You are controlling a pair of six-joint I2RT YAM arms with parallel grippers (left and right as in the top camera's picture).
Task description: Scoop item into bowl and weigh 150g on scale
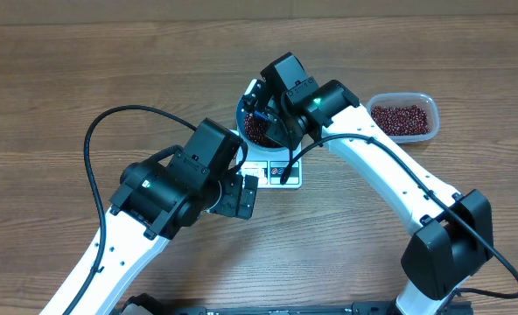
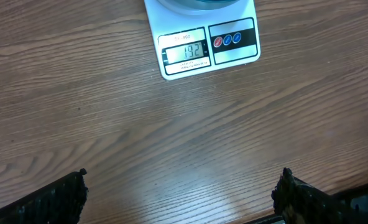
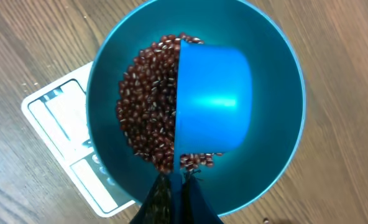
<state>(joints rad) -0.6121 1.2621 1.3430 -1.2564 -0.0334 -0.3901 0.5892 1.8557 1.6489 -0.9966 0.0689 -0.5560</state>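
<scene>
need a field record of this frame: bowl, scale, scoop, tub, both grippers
bowl: blue, on the scale, part filled with beans
scale: white; display appears to read 192
scoop: blue, tilted inside the bowl, over the beans
right gripper: shut on the scoop's handle
left gripper: open, empty, over bare table in front of the scale
tub: clear, holds beans, apart from the scale

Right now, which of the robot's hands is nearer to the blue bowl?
Right. The right hand holds the scoop inside the bowl; the left hand hovers open over the table, short of the scale.
</scene>
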